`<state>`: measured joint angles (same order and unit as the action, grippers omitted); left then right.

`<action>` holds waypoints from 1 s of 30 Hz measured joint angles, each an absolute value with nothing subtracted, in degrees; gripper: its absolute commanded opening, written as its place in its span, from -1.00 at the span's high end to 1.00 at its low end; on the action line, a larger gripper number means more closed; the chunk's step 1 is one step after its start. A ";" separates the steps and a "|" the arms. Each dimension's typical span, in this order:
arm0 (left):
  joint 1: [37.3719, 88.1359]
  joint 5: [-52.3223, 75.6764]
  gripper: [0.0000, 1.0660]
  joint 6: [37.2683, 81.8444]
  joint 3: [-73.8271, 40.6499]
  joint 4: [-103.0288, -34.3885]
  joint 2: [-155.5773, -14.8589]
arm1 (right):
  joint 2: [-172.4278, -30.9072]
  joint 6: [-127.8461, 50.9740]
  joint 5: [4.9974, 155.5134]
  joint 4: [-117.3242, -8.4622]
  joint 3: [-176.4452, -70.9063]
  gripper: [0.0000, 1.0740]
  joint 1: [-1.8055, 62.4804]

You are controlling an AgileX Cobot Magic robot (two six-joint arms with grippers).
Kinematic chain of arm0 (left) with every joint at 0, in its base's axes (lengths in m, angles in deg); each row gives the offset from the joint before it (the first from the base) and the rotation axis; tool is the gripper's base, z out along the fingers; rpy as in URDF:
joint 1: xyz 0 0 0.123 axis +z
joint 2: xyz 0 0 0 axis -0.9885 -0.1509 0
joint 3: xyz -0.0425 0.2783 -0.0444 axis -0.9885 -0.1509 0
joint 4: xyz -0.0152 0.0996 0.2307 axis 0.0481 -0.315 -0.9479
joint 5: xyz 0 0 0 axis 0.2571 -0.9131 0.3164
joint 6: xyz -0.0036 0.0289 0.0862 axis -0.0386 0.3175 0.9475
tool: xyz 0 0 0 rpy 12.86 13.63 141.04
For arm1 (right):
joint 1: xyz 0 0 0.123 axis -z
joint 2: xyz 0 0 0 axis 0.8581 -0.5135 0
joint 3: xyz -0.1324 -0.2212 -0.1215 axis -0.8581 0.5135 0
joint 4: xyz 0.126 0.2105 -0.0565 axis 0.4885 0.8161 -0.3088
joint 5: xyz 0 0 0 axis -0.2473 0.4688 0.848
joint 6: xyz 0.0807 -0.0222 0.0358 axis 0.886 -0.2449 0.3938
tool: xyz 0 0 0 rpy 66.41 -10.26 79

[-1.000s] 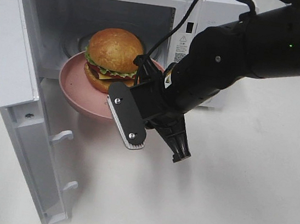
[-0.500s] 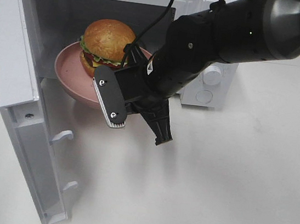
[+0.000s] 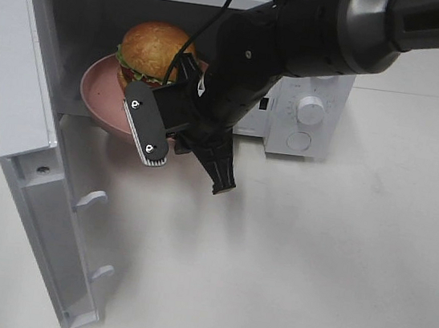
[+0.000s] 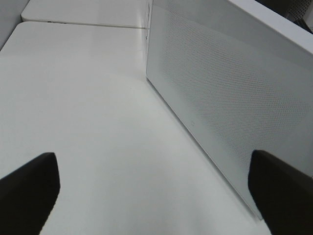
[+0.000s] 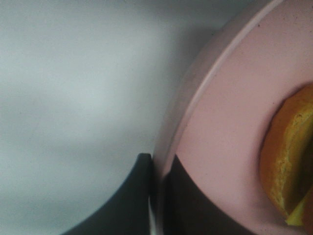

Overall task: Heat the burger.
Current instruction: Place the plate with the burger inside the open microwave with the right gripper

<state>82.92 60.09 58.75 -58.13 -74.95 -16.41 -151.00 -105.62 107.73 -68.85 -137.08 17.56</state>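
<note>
The right hand is clenched on the rim of the round pink plate. That keeps the round golden-brown burger steady on it, partly inside the open white microwave oven, upper left. The left hand is wide open and holds nothing.

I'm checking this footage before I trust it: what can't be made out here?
- Exterior high: the right arm covers part of the burger and plate.
- Exterior high: whether the plate rests on the floor of the microwave; the plate hides it.
- Right wrist: burger blurred and cut off by the edge.
- Left wrist: left gripper cut off by the edge; burger not in view.
</note>
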 measured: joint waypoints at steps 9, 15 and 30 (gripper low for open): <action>82.92 60.09 -0.92 58.75 -58.13 -74.95 -16.41 | -154.84 -101.38 109.96 -70.69 -143.56 1.00 17.56; 82.92 60.09 -0.92 58.75 -58.13 -74.95 -16.41 | -156.90 -101.03 111.57 -71.43 -147.74 1.00 17.56; 82.92 60.09 -0.92 58.75 -58.13 -74.95 -16.41 | -160.28 -100.92 112.20 -71.43 -153.87 1.00 18.88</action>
<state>82.92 60.09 58.75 -58.13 -74.95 -16.41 -160.28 -100.92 112.20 -71.43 -153.87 18.88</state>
